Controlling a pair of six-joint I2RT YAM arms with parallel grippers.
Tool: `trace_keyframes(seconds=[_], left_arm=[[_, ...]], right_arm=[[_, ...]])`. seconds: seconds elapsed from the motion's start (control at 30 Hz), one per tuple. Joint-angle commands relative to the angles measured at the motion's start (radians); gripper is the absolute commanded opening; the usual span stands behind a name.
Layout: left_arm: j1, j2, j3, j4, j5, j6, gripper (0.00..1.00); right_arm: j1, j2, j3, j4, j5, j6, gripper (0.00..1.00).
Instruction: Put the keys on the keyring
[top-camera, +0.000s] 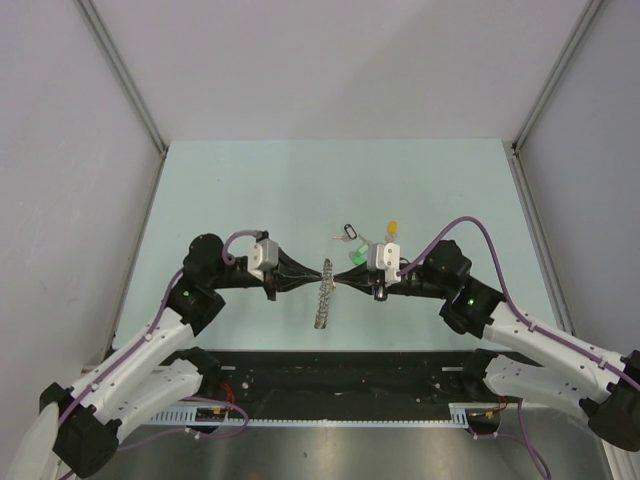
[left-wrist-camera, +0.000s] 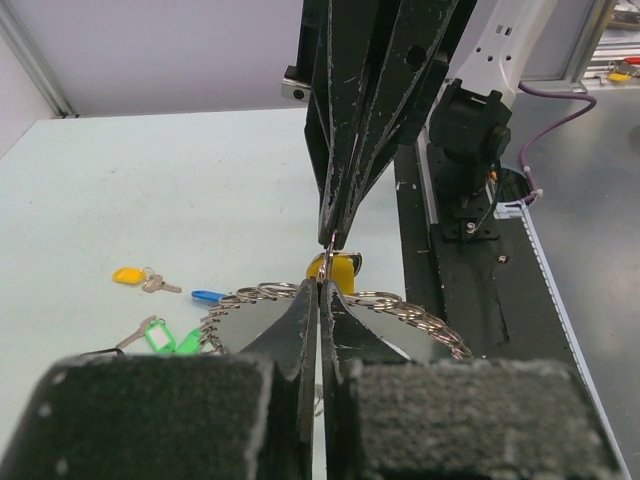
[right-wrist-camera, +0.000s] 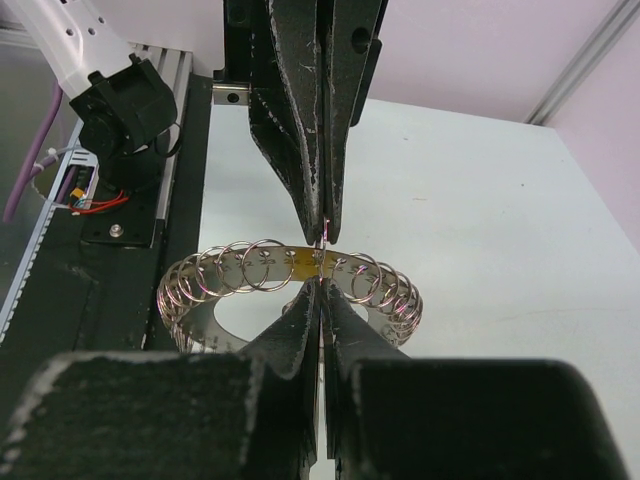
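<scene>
The keyring (top-camera: 322, 296), a silver band hung with many small wire loops, is held upright above the table between my two grippers. My left gripper (top-camera: 321, 271) is shut on its rim from the left. My right gripper (top-camera: 339, 278) is shut and meets it from the right. In the left wrist view the keyring (left-wrist-camera: 420, 318) curves behind my shut left gripper (left-wrist-camera: 322, 287). The right gripper (left-wrist-camera: 334, 238) pinches a thin wire loop, with a yellow key head (left-wrist-camera: 337, 271) just under it. The right wrist view shows the keyring (right-wrist-camera: 250, 266), the right gripper (right-wrist-camera: 320, 287) and the left gripper (right-wrist-camera: 325, 236) tip to tip.
Loose keys lie on the table behind the right gripper: a black one (top-camera: 348, 232), a yellow one (top-camera: 392, 228) and a green one (top-camera: 362, 243). The left wrist view shows yellow (left-wrist-camera: 128, 275), blue (left-wrist-camera: 208, 296) and green (left-wrist-camera: 160, 335) keys. Grey walls enclose the table.
</scene>
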Motion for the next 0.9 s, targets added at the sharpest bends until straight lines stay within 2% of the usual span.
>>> trace_keyframes(seconds=[0.0,0.47,0.77,0.87], left_arm=[[-0.004,0.011,0.011,0.09,0.075,-0.037,0.0],[-0.004,0.006,0.006,0.1,0.049,-0.051,0.0],[-0.014,-0.035,0.02,-0.014,-0.13,-0.052,0.0],[-0.016,-0.06,0.026,-0.043,-0.167,-0.099,0.0]], right_arm=[[0.014,0.004,0.003,0.073,-0.024,0.01,0.0],[0.029,0.01,0.003,0.096,-0.006,0.027,0.0],[0.049,-0.001,0.003,0.047,0.078,-0.023,0.0],[0.054,0.004,0.003,0.043,0.095,-0.033,0.0]])
